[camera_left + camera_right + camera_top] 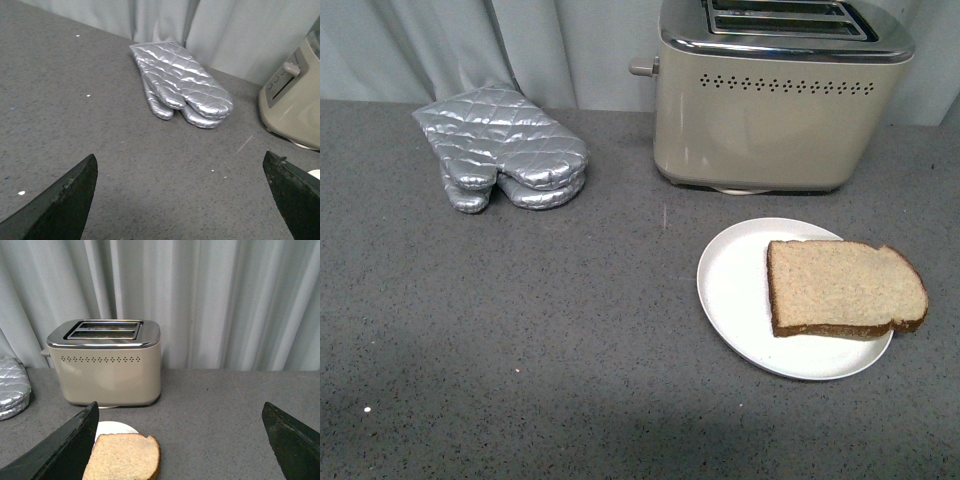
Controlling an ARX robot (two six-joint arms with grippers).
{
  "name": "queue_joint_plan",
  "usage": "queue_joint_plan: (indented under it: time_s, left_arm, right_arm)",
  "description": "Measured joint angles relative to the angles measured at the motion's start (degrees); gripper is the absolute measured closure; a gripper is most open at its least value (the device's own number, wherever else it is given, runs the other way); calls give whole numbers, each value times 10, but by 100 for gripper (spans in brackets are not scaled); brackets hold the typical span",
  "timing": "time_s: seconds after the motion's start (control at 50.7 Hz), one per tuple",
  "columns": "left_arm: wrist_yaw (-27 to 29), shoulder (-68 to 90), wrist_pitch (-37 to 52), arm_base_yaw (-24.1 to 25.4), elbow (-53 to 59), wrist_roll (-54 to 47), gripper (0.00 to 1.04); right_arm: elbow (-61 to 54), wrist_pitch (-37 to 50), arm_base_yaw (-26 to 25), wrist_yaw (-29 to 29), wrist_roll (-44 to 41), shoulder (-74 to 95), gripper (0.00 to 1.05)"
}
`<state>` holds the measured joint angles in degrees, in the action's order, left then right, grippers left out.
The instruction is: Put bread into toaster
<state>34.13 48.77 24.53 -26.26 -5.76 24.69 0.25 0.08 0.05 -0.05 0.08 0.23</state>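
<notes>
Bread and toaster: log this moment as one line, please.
bread: flat on white plate, untouched | toaster: empty | left gripper: open, facing silver oven mitts | right gripper: open, facing bread

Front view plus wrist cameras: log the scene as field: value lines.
toaster: upright, slots empty
plate: white, on the counter in front of the toaster
bread: flat on the plate, overhanging its right rim
oven mitts: silver, left of the toaster
left gripper: open, empty
right gripper: open, empty
</notes>
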Motion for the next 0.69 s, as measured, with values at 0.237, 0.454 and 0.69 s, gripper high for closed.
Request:
queue_joint_plan:
  time_s: [0.237, 0.454, 0.69]
  left_arm:
    - [-11, -265, -252, 70, 12, 8, 7]
    - [-236, -418, -188, 158, 47, -205, 50]
    - [-332, -485, -245, 258, 47, -235, 92]
  right_arm:
    - [0, 0, 0, 0, 0, 0, 10]
    - [0, 0, 0, 0, 0, 0, 10]
    - [0, 0, 0, 0, 0, 0, 10]
